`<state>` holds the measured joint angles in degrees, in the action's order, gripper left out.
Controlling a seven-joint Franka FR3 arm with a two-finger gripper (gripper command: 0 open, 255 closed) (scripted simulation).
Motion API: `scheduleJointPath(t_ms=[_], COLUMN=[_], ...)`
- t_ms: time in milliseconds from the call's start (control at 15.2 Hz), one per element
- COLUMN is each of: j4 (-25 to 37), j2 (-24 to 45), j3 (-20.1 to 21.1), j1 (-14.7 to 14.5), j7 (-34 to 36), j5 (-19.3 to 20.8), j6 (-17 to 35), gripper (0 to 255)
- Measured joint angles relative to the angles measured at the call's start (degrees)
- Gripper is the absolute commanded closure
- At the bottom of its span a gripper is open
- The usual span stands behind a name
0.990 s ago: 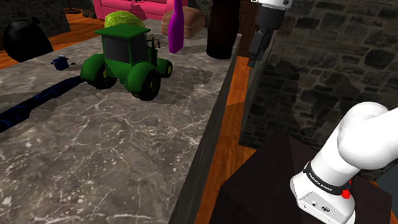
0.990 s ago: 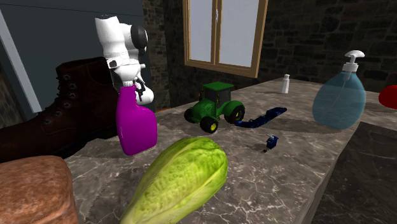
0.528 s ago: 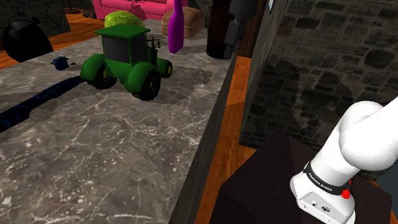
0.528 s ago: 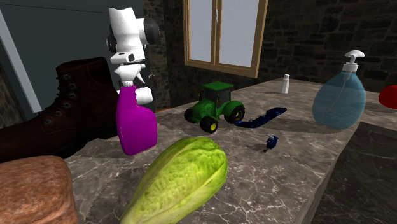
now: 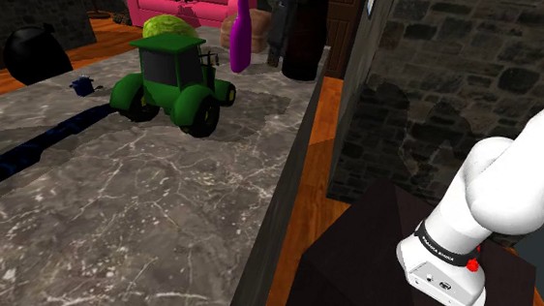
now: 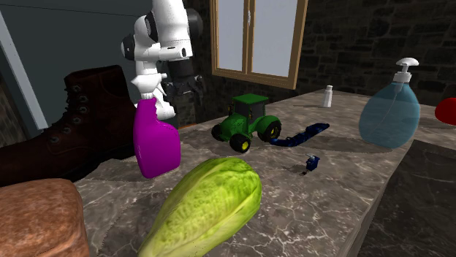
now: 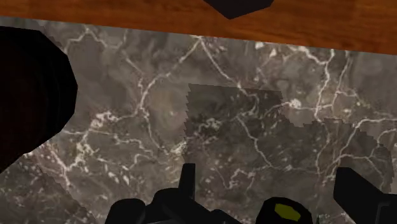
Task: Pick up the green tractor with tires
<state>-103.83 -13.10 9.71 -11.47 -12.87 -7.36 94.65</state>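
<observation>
The green tractor (image 5: 172,81) with black tires stands upright on the marble counter (image 5: 138,214), far along it in the shoulder view. In the second exterior view the tractor (image 6: 248,123) sits mid-counter. My black gripper (image 5: 277,52) hangs above the counter's far end, up and to the right of the tractor and well apart from it. Seen from the second exterior view, the gripper (image 6: 183,89) is left of and higher than the tractor, behind the purple bottle, and its fingers stand apart with nothing between them.
A purple spray bottle (image 6: 156,142), a dark boot (image 6: 69,128) and a green cabbage (image 6: 208,204) crowd the gripper's end. A blue soap dispenser (image 6: 389,111), a dark blue strip (image 6: 305,134) and a small white bottle (image 6: 328,96) stand beyond the tractor. The counter edge (image 5: 295,165) drops to the wood floor.
The arm has swung toward the shoulder view's left, from beyond the counter's edge to above its far end by the boot. The tractor has not moved.
</observation>
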Motion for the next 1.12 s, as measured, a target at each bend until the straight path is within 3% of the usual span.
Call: scheduleJointPath(t_ms=[726,1122], j4=[27.88,23.54], j2=[18.82,18.32], j3=[7.10,7.20], j1=[-6.42,-6.45], j7=[-0.24,-1.17], j5=[4.61,4.44], j6=[-6.86,-2.91], gripper=[0,0])
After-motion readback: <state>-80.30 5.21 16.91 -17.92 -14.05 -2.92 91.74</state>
